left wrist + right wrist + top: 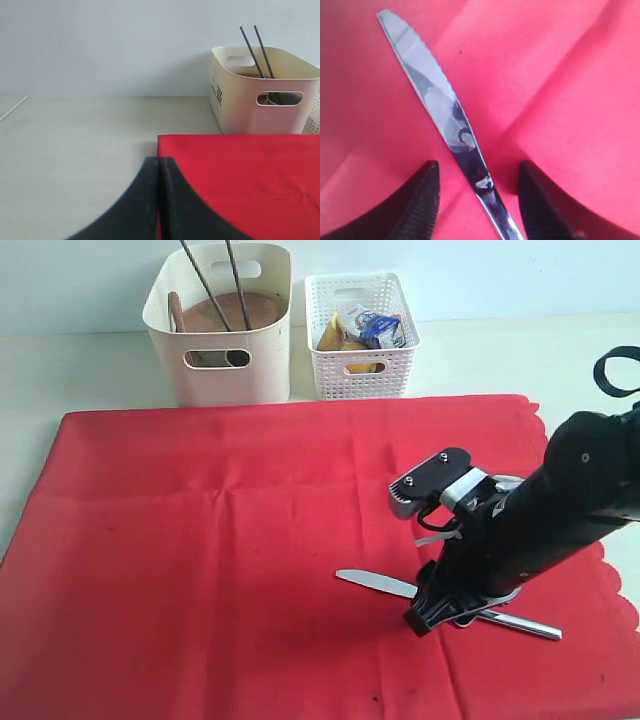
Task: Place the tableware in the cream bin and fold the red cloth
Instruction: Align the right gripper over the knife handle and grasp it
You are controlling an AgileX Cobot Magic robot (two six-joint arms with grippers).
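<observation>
Nothing legible is being shown: a dark printed mark (216, 92) on the cream bin (240, 110)'s wall and blue print on the small carton (381, 329) in the white lattice basket (340, 386) are being rendered too small to read.

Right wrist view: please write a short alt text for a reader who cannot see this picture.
A steel table knife lies flat on a red cloth, its blade pointing away from the gripper. The right gripper is open, and its black jaws stand one on each side of the knife's narrow neck, with cloth showing between each jaw and the knife.
</observation>
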